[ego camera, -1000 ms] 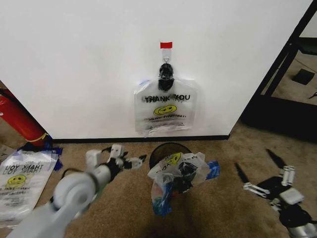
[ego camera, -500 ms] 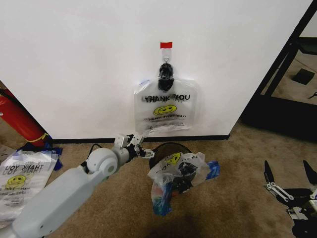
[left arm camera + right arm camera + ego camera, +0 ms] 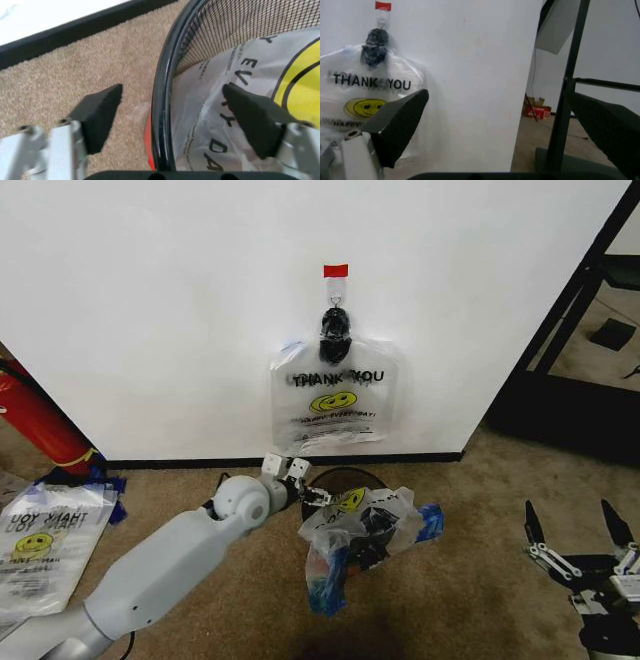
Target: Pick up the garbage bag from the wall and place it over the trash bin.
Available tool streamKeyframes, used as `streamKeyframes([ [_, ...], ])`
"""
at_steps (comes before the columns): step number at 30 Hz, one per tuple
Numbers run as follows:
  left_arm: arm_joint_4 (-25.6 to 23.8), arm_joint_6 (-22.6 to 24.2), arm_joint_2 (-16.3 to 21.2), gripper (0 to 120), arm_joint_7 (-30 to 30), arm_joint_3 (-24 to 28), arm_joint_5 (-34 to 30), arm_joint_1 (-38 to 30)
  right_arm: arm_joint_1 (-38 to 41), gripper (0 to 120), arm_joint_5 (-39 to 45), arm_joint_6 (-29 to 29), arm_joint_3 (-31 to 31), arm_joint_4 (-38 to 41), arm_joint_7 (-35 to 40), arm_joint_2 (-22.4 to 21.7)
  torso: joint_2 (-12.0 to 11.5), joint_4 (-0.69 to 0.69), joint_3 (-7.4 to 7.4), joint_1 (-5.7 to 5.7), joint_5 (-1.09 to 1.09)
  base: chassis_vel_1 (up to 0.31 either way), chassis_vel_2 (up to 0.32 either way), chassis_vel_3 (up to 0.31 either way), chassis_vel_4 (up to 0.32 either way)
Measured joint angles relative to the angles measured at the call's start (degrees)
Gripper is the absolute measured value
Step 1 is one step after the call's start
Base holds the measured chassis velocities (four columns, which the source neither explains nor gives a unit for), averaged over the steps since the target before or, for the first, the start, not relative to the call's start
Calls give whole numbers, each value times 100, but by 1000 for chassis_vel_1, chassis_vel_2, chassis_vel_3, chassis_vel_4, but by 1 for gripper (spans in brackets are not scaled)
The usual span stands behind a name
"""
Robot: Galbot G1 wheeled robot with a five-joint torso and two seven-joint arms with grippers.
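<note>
**A:** Since a second ago the left claw [image 3: 318,496] has swung from the carpet at 9 o'clock of the trash bin [image 3: 322,479] right up to its rim, and the right claw [image 3: 578,542] has turned to face the wall [image 3: 150,310].

**B:** How do the claws stand?

**A:** Both spread. In the left wrist view its pads straddle the bin's rim [image 3: 161,112], one outside over the carpet, one inside against the bag already in the bin [image 3: 240,90]. The right one waits high at 4 o'clock, pinching nothing.

**B:** And the garbage bag?

**A:** Hanging flat on the wall from a black clip [image 3: 334,326] under a red tape strip [image 3: 335,271], at 12 o'clock of the bin.

**B:** How will it handle?

**A:** I'd judge it very light, limp and slippery film that tears easily. Best pinched near the top edge beside the clip, where layers bunch.
</note>
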Motion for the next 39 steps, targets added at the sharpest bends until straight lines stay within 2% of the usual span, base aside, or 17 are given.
streamKeyframes([
  [2, 8, 1, -11, 74, -8, 9, 3, -6, 1, 100, 2, 1, 0, -6, 0, -1, 0, 0, 0, 0, 0, 0, 0, 0, 0],
  [3, 25, 1, -30, 67, -24, 31, 6, -14, 4, 100, 7, 8, -1, -29, 2, -4, 0, 0, 0, 0, 0, 0, 0, 0, 0],
  [4, 30, 1, -32, 67, -27, 36, 6, -15, 5, 100, 7, 10, -2, -36, 3, -6, 0, 0, 0, 0, 0, 0, 0, 0, 0],
  [8, 60, 2, -28, 47, -58, 51, 1, -17, 37, 100, 8, 13, -36, -72, 6, -19, 0, 0, -1, 0, 1, 0, 0, 0, 0],
  [10, 63, 3, -25, 46, -64, 55, -2, -22, 43, 100, 8, 13, -40, -75, 7, -20, 0, 0, -1, 0, 1, 0, 0, 0, 0],
  [12, 65, 10, -17, 39, -73, 63, -9, -32, 57, 100, 6, 13, -49, -80, 7, -23, 0, 0, -1, 0, 1, 0, 0, 0, 0],
  [16, 12, 51, 30, 19, -132, 93, -77, -75, 82, 100, -10, 11, -66, -92, 7, -33, 0, -1, 0, 0, 0, 0, 0, 0, 0],
  [18, -3, 57, 38, 15, -145, 94, -98, -77, 83, 100, -12, 11, -67, -96, 7, -34, 0, -1, 0, 0, 0, 0, 0, 0, 0],
  [21, -100, 120, 82, 2, -236, 68, -200, -69, 84, 100, -15, 11, -71, -108, 12, -35, 0, -1, 1, 0, -1, 0, 0, 0, 0],
  [28, -189, 199, 80, 0, -645, -107, -439, 96, 94, 100, -57, 13, -93, -128, 14, -28, 0, -2, 1, 0, -2, 0, 0, 0, 0],
  [31, -413, 109, 10, 0, -1277, -642, -1177, 457, 90, 100, -97, 16, -114, -128, 13, -20, -1, 0, 1, 0, -2, 0, 0, 0, 0],
  [32, -413, 109, 10, 0, -1277, -642, -1177, 457, 90, 100, -97, 16, -114, -128, 13, -20, -1, 0, 1, 0, -2, 0, 0, 0, 0],
  [35, -704, 88, -59, 0, -1830, -1120, -1689, 721, 90, 100, -97, 15, -112, -130, 13, -50, 0, 1, 0, 0, 0, 0, 0, 0, 0],
  [36, -903, 30, -109, 0, -2182, -1402, -1916, 923, 102, 100, -99, 5, -116, -139, 13, -60, 0, 1, 0, 0, 0, 0, 0, 0, 0],
  [39, -1264, -122, -173, 0, -2702, -1827, -2151, 1348, 138, 100, -137, -23, -159, -153, 12, -60, 0, 1, 0, 0, 0, 0, 0, 0, 0],
])
